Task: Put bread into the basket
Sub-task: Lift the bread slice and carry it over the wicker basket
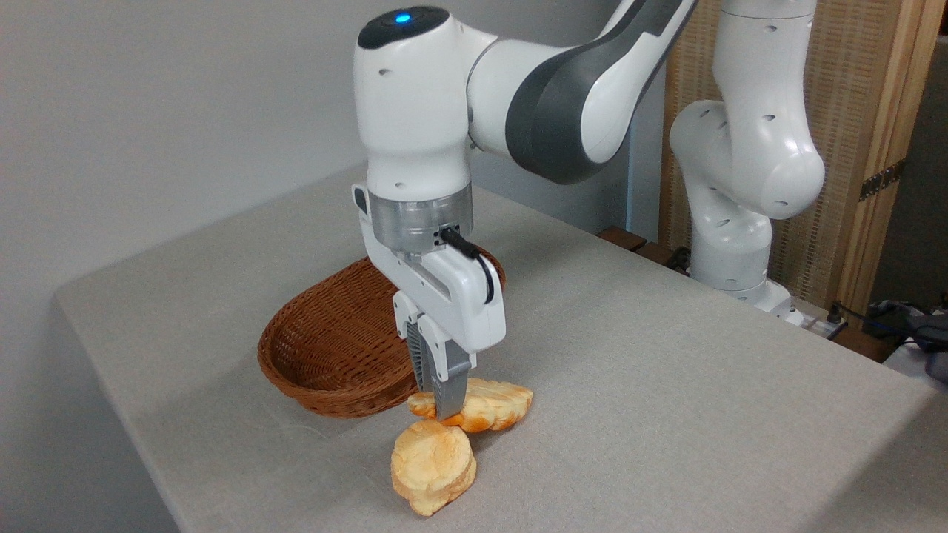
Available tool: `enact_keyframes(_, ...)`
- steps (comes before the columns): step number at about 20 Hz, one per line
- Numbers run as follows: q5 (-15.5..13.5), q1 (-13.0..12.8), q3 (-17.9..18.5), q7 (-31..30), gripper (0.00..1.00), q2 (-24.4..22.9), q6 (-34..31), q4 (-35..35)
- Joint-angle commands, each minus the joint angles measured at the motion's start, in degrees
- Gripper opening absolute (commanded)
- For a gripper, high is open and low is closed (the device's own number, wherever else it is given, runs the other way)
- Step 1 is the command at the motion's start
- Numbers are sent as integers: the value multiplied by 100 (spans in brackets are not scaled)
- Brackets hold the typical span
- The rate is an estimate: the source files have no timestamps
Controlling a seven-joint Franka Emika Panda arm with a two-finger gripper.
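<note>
The bread (492,406), a long golden-orange piece with a ridged pale top, lies on the grey table just right of the basket's near end. My gripper (438,396) reaches straight down onto its left part. One finger stands in front of the bread and the other behind it, pressed against it. The oval brown wicker basket (326,348) sits to the left of and behind the gripper, and no contents show in its visible part. My hand hides the basket's far right rim.
A round, thick bun (433,466) lies close in front of the bread, near the table's front edge. The arm's white base (740,222) stands at the back right beside a wooden screen. Cables lie at the far right.
</note>
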Motion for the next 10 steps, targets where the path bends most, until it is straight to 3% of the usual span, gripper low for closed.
enact_keyframes(1,8,-70,146,79,15,-267,-224,156)
enact_keyframes(6,-35,-70,111,71,18,-319,-778,622)
enact_keyframes(10,-448,-97,41,44,20,-346,-910,895)
